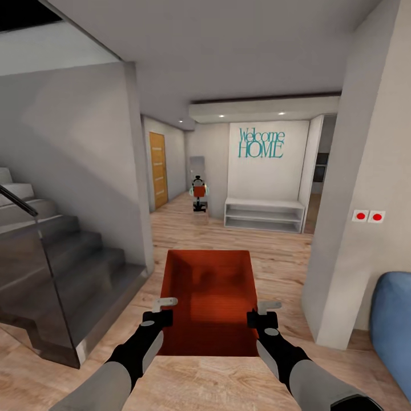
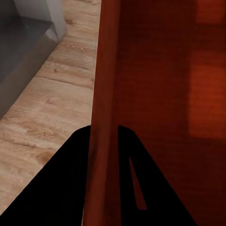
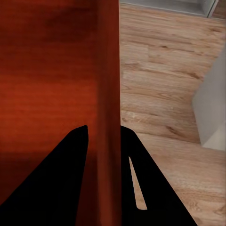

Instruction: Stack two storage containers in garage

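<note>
The left gripper (image 1: 161,311) pinches the left wall of an orange-red storage container (image 1: 208,297), one finger on each face of the thin wall, as the left wrist view shows (image 2: 101,179); the right gripper (image 1: 258,315) clamps the right wall the same way (image 3: 103,179). The open-topped bin hangs level between the two black-sleeved arms, above a light wood-plank floor (image 1: 228,234). To the left, a grey staircase (image 1: 51,268) with a dark handrail climbs beside a grey wall. Ahead, a white low shelf unit (image 1: 264,215) stands under teal "Welcome HOME" lettering (image 1: 261,143), with a wooden door (image 1: 158,169) down the hall. At right a wall carries two red buttons (image 1: 368,216), and a blue sofa (image 1: 391,325) edge shows
</note>
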Controlling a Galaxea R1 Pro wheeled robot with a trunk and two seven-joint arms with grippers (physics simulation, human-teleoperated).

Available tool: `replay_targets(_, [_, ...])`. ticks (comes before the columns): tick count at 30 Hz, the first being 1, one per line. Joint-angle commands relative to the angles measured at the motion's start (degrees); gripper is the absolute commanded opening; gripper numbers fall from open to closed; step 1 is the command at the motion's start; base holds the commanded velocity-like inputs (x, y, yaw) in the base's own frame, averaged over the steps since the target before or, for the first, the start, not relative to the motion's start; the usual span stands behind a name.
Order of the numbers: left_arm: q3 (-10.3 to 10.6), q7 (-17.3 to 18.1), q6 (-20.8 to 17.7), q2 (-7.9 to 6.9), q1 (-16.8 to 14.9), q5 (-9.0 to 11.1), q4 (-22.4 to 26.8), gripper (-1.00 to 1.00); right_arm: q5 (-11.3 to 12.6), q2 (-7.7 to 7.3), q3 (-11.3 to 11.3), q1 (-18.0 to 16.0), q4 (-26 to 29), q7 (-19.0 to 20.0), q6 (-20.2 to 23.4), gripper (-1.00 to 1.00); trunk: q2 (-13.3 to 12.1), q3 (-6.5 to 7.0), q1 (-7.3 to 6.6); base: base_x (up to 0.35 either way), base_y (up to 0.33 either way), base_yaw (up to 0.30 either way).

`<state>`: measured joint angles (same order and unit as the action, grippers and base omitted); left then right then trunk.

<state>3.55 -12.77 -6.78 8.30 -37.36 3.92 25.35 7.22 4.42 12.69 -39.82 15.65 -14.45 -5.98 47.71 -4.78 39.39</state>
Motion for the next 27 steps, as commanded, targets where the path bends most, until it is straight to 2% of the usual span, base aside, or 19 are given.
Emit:
replay_targets(1, [0.05,-0.65,-0.35,-0.01,0.0,0.74,0.02,-1.0,0.28,0.24,0.15,-0.08,0.16,0.0,-0.14,-1.0,0.07,-0.09,0.01,0.0,0.0,0.0])
replay_targets(10, [0.51,-0.76,-0.37,-0.04,0.01,1.25,-0.11,-1.0,2.02,0.05,1.96,-0.08,0.16,-0.2,-0.08,-1.0,0.07,-0.09,0.01,0.058,0.0,0.0])
replay_targets(27, [0.66,-0.77,-0.42,-0.04,0.01,1.41,-0.13,-1.0,5.16,-0.36,5.11,-0.08,0.18,-0.65,-0.02,-1.0,0.07,-0.09,0.01,0.305,0.0,0.0])
